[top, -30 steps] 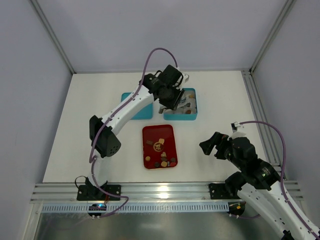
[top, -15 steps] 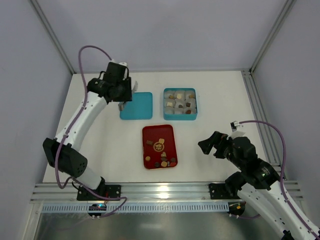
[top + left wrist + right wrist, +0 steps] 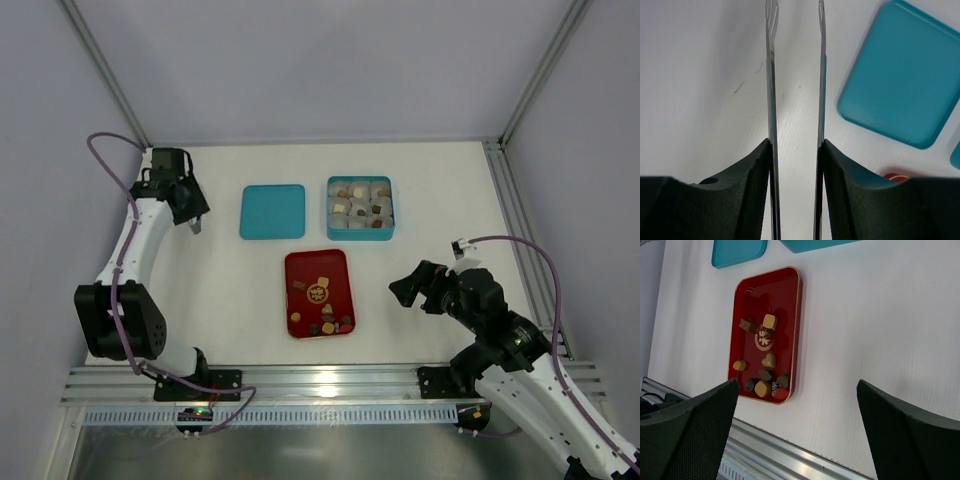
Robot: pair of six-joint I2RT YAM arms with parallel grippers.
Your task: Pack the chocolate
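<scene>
**Item 1, my left hand point(image 3: 192, 218).** A second ago it was over the teal box point(image 3: 361, 236). Now it has swung out to the far-left part of the surface point(image 3: 450, 190), clear of the teal lid point(image 3: 272, 211). It stands parted and carries nothing.

**Item 2, my right hand point(image 3: 405, 290).** It is spread wide and empty, low on the right of the red tray point(image 3: 300, 262). It has crept slightly toward the tray over the last second.

**Item 3, the chocolate point(image 3: 322, 279).** Loose pieces are scattered on the red tray, seemingly as many as a second ago. More pieces sit in the paper cups point(image 3: 352, 208) inside the teal box, which is now uncovered from above.

**Reading.** I judge that one placing is over and my left hand is leaving empty. With pieces left on the tray, the packing is unfinished and the lid is not yet on.

**View notes.**
- Left wrist: only here is the bare gap of my left hand point(image 3: 796, 15) plain. The lid point(image 3: 900, 75) lies off to one side.
- Right wrist: only here do the tray pieces point(image 3: 769, 320) separate into a square tan one, a heart, dark rounds and a red one. My right hand point(image 3: 797, 384) frames them.
- Overhead: this alone shows inside the box.
</scene>
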